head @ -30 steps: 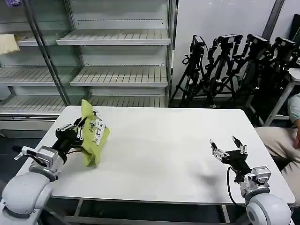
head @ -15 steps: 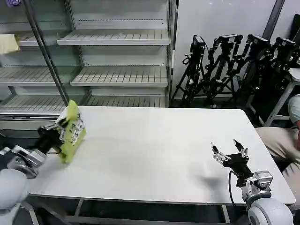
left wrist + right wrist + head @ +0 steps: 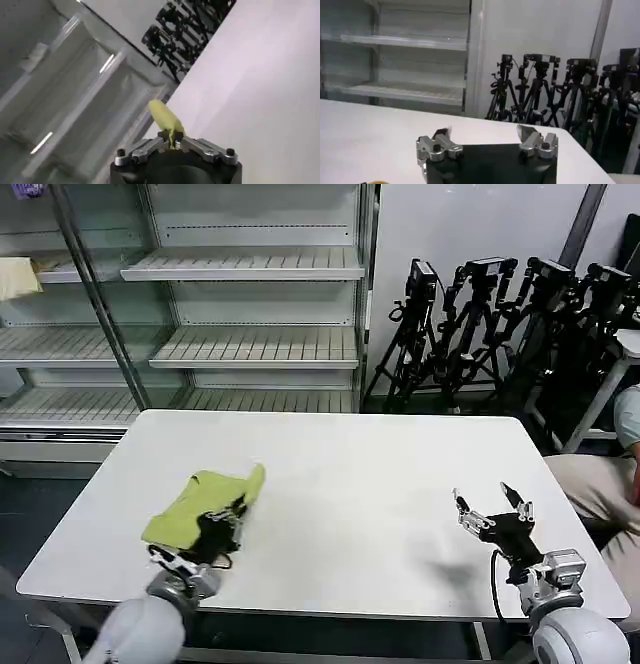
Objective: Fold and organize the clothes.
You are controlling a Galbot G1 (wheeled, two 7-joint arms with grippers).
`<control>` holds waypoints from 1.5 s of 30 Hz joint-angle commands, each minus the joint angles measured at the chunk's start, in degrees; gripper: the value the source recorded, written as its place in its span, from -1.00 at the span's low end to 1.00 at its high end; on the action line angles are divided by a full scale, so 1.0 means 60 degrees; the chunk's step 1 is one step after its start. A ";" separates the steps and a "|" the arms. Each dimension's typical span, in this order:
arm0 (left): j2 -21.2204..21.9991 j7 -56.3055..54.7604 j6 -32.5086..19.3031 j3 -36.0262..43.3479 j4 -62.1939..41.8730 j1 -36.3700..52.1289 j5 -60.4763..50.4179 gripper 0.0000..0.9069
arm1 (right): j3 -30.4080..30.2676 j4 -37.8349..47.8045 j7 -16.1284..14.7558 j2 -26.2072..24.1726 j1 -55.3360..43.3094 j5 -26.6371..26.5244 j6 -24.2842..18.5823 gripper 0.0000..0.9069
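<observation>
A soft, crumpled lime T-shirt (image 3: 205, 499) is held bunched above the smooth white table (image 3: 350, 484), near its front left edge. The left gripper (image 3: 222, 531) sits at the shirt's near side, its jaws pinched on a fold of cloth. The right gripper (image 3: 494, 507) hovers spread wide, well apart, over the table's right.

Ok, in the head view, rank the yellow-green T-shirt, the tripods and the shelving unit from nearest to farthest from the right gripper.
From the right gripper:
1. T-shirt, across the table, in the left gripper.
2. Tripods, behind the table on the right side.
3. Shelving unit, far back left.
</observation>
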State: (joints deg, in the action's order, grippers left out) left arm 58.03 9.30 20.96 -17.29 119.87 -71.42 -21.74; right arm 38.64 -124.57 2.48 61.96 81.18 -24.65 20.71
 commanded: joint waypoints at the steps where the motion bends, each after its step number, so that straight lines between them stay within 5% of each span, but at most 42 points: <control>1: 0.1617 -0.2096 0.1552 0.1988 -0.0498 0.1116 0.3923 -0.98 | -0.0099 0.0083 0.0004 -0.0152 -0.0357 -0.0008 0.0063 1.00; 17: 0.2563 -0.5976 0.2033 0.2165 -0.0251 0.2077 1.0277 -0.98 | -0.0756 0.0265 -0.0103 -0.0743 -0.2200 -0.0319 0.0442 1.00; 31: 0.3499 -0.7137 0.2022 0.2507 -0.0729 0.2532 1.0567 -0.96 | -0.0892 0.0519 -0.0142 -0.0688 -0.2457 -0.0259 0.0373 1.00; 32: 0.3523 -0.7113 0.2022 0.2517 -0.0764 0.2550 1.0511 0.53 | -0.0900 0.0532 -0.0146 -0.0677 -0.2464 -0.0219 0.0365 1.00; 33: 0.3528 -0.7015 0.2022 0.2501 -0.0785 0.2556 1.0510 1.00 | -0.0901 0.0536 -0.0148 -0.0670 -0.2465 -0.0185 0.0361 1.00; 45: 0.3764 -0.5682 0.1155 0.2199 -0.0464 0.2740 1.0481 1.00 | -0.1174 0.0782 -0.0046 -0.0418 -0.2665 0.0207 0.0209 1.00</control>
State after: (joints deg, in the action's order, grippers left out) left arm 78.00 -27.01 31.40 -3.38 116.81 -56.34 39.17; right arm 32.58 -120.33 1.90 59.12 66.07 -24.62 22.47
